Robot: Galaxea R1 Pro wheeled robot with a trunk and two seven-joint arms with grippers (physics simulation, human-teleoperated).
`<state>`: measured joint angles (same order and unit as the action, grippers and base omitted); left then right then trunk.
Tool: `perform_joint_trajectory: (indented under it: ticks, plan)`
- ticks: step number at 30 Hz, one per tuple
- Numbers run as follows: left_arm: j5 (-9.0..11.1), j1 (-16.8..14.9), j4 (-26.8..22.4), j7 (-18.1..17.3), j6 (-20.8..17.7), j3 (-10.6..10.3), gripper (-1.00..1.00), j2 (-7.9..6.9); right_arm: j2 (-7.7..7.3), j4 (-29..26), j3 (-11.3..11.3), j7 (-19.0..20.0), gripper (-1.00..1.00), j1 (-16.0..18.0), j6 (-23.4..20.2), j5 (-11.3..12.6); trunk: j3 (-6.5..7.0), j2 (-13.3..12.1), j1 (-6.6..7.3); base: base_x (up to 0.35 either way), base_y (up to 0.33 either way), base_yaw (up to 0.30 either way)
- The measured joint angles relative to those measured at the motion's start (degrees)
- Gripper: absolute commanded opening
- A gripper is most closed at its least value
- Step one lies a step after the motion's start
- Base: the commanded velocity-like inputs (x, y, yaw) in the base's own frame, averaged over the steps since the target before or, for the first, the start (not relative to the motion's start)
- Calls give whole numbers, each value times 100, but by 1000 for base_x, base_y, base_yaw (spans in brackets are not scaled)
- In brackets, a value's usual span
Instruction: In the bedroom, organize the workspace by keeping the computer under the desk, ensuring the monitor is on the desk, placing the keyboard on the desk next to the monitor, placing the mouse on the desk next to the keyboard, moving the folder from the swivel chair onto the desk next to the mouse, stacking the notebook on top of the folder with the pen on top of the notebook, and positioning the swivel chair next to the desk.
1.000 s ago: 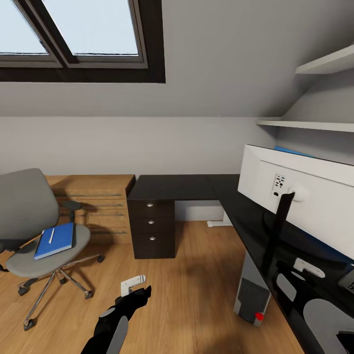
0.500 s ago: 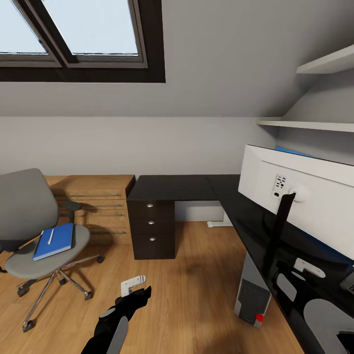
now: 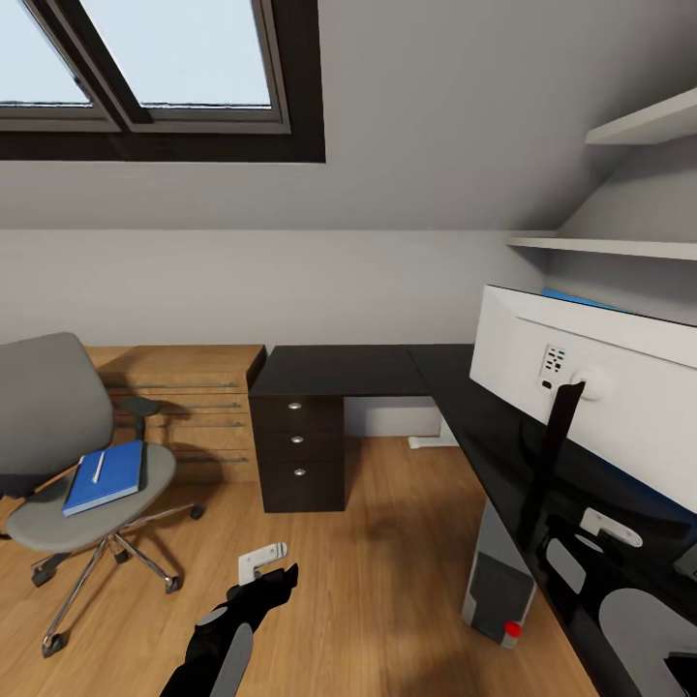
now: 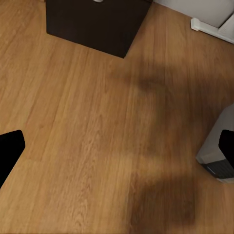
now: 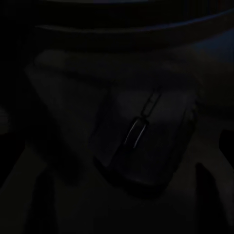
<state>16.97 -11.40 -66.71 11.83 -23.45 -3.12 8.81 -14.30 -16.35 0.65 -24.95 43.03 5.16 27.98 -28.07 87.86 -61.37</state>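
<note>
The swivel chair stands on the floor at the left, apart from the desk. On its seat lies the blue folder with the white pen on top. The monitor stands on the desk's right wing with its white back to me. The computer sits under that wing. A sliver of the keyboard shows at the right edge. My left gripper hangs open over bare floor. My right gripper hovers open over the dark mouse in deep shadow. The notebook is out of view.
A light wooden dresser stands between chair and desk, against the wall. The desk's dark drawer unit faces open wood floor. Two wall shelves hang above the monitor. Skylights sit in the sloped wall.
The whole picture has drifted slightly, so the camera moved a little. The chair, folder, desk things and both arms keep their places.
</note>
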Motion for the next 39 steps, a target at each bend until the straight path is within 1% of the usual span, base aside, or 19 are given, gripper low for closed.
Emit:
perform_joint_trajectory:
  ticks: [7,10,15,39]
  plan:
    - [0,0,1,1,3,-20,100,0,-9,2,0,-33,100,0,0,0,0,0,1,116,0,0]
    - [0,0,0,2,-6,-27,100,0,-83,61,10,-163,100,-2,-2,0,0,0,0,21,0,0]
    - [0,0,5,3,-8,-29,100,0,-112,105,22,-199,100,-1,-3,2,0,0,0,6,0,0]
    - [0,0,35,2,-2,-30,100,0,-120,123,24,-206,100,0,-3,7,0,0,0,4,0,0]
